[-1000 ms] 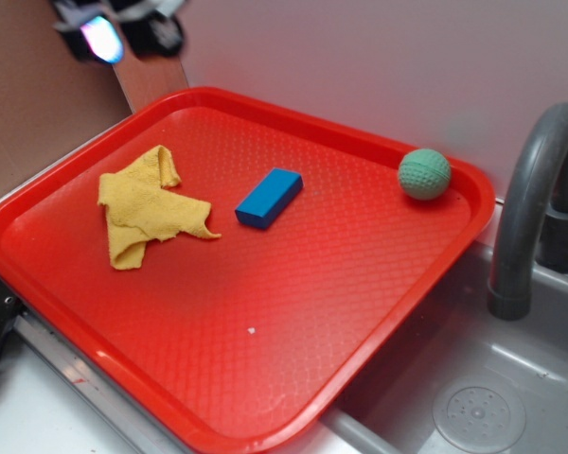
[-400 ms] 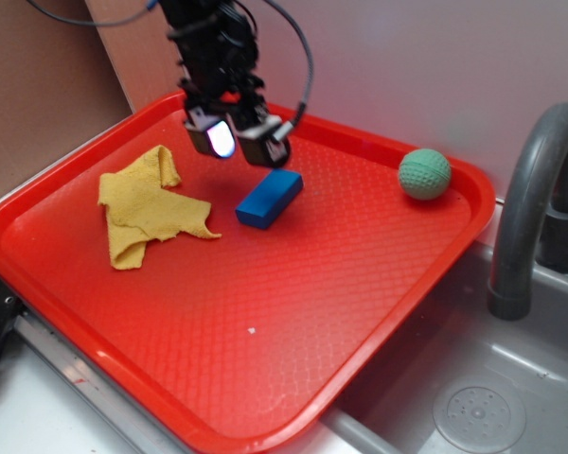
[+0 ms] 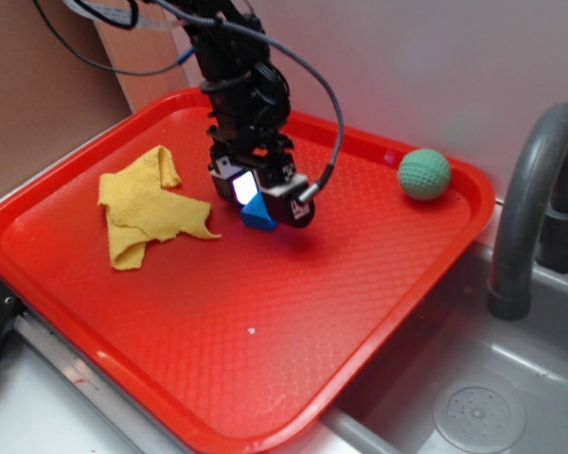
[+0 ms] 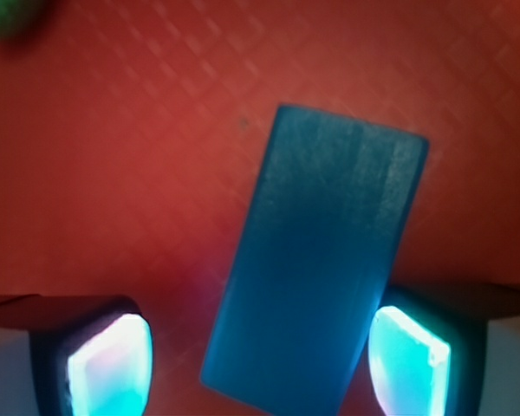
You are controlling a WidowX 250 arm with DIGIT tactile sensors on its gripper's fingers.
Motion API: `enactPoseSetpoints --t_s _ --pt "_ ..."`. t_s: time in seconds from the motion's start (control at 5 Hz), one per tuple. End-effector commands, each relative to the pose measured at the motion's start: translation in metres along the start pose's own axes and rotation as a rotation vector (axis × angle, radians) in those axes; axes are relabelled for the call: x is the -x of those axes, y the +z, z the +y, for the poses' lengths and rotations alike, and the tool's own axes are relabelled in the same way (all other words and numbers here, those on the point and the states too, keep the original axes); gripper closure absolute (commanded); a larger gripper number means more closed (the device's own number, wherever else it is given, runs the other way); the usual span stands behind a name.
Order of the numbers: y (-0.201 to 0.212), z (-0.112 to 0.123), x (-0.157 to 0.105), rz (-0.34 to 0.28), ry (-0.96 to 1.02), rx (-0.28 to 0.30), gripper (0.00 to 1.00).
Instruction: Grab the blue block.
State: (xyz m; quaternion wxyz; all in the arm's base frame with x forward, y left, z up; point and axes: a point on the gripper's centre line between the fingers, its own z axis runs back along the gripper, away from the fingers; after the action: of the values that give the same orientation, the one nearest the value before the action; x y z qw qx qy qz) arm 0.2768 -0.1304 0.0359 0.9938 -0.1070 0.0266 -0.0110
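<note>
Black robot gripper (image 3: 262, 200) spread wide, straddling small bright-blue rectangular block (image 4: 316, 260) on red plastic tray (image 3: 360, 312), gripping nothing yet.

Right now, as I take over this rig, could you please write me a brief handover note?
Claw: open, lowered over the blue block, one finger on each side; the right finger sits close against it, the left stands clear.
Blue block: flat on the red tray, mid-tray, slightly skewed between the fingers.
Nearby: yellow cloth to one side, green ball by the far rim.
Done: approach and straddle.
Left: close on the block and lift.
</note>
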Motion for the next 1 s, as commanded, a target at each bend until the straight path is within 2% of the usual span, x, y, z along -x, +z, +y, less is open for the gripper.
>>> enactPoseSetpoints --t_s 0.0,0.2,0.4,0.6,0.8 --pt "-0.011 0.004 0.0 0.046 0.064 -0.078 0.62" --pt "-0.001 0.003 0.007 0.048 0.061 -0.143 1.0" --pt "0.048 0.002 0.019 -0.024 0.048 -0.269 1.0" --pt "0.099 0.014 0.036 -0.095 -0.071 -0.186 1.0" --pt "0.151 0.021 0.054 -0.102 -0.083 -0.198 1.0"
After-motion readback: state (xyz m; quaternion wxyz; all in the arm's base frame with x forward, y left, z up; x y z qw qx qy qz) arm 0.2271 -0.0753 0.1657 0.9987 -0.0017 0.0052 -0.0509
